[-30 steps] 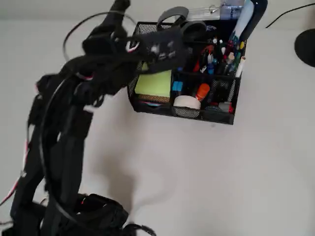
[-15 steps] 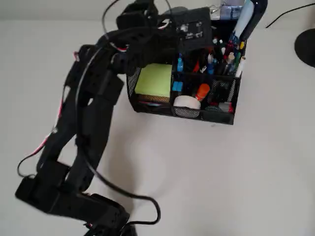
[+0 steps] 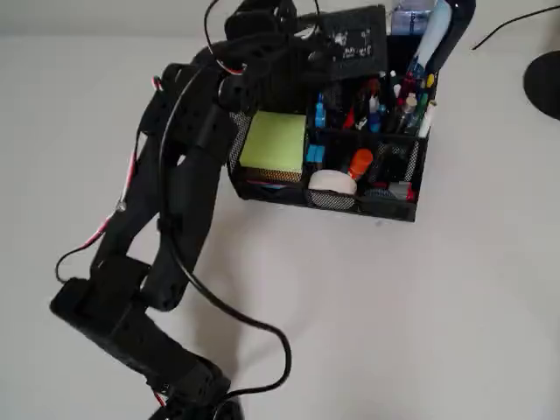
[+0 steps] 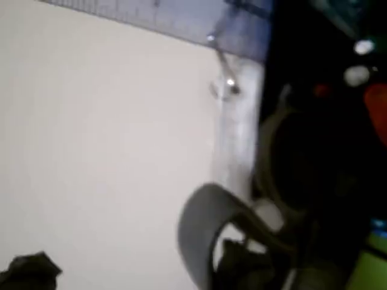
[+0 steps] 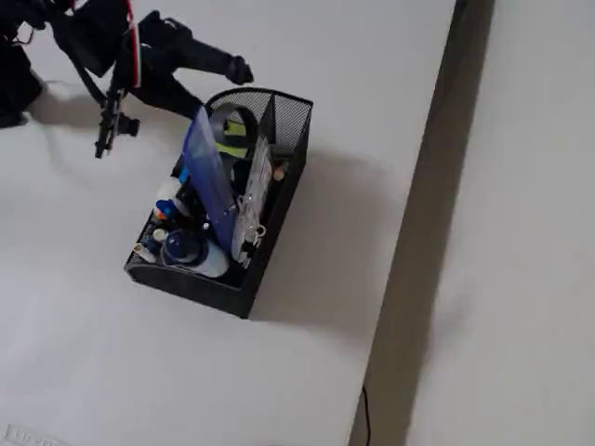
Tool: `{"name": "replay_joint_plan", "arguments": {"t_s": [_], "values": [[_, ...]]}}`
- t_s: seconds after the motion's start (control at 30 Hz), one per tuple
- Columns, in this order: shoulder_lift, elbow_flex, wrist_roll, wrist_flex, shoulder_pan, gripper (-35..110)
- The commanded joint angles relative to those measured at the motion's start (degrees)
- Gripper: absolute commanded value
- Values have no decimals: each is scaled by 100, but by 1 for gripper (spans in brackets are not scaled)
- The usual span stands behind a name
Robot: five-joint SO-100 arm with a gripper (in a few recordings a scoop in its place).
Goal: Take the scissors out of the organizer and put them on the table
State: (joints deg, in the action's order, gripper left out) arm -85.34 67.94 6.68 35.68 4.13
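Scissors [image 4: 208, 235], blurred grey loop handles, sit in the organizer [image 3: 385, 197]; hand's [image 5: 240, 70] grip unclear.

Black mesh organizer [image 3: 367, 205], lime-green pad [image 3: 274, 143], off-white table [image 3: 420, 315].

In the overhead view the arm's wrist covers the back left corner of the organizer [image 3: 367, 203], hiding the gripper and scissors there. The wrist view is badly blurred: a grey loop handle of the scissors [image 4: 202, 232] is cut off by the bottom edge, blades unseen.
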Motion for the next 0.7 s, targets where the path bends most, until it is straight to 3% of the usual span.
{"name": "replay_joint_plan", "arguments": {"t_s": [0.0, 0.17, 0.67], "values": [[18, -545, -97, 0, -62, 36], [290, -642, -158, -88, -79, 34], [835, -844, -281, -141, -141, 6]]}}
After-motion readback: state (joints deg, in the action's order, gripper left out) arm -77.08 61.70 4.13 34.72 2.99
